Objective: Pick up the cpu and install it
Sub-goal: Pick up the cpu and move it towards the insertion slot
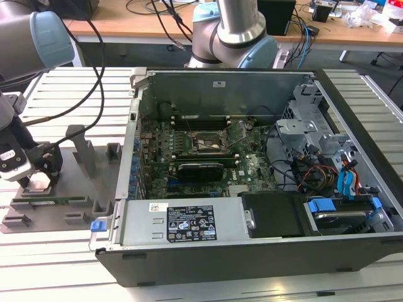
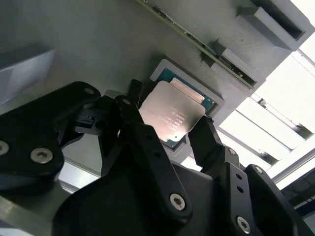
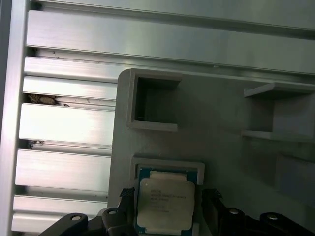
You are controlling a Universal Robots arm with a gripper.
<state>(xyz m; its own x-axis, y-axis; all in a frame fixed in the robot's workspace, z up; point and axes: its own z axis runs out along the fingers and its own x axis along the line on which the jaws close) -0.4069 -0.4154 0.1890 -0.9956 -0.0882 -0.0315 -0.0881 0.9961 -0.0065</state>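
Exterior view: a single robot arm reached down at the exterior view's left, its black gripper (image 1: 41, 179) lowered onto a grey fixture plate (image 1: 75, 182) that lay on a slotted aluminium table (image 1: 75, 88). Just beside the plate, toward the exterior view's right, an open computer case (image 1: 252, 251) lay on its side. The green motherboard (image 1: 189, 157) faced up inside, with the processor socket (image 1: 208, 143) near its middle, well apart from the gripper.

In both wrist views the cpu (image 2: 172, 115) (image 3: 165, 201), a flat square chip with a pale silver metal top and a green rim, lay flat in a shallow square pocket (image 3: 167, 164) of the fixture plate. The gripper's two black fingers (image 2: 129, 105) (image 3: 211, 201) stood apart, one on each side of the pocket, with the chip between them. They were close to the chip's edges but were not closed on it, and whether either tip touched it could not be told. In the second wrist view a thin green-edged board (image 2: 197, 42) stood on edge in a slot near the pocket.
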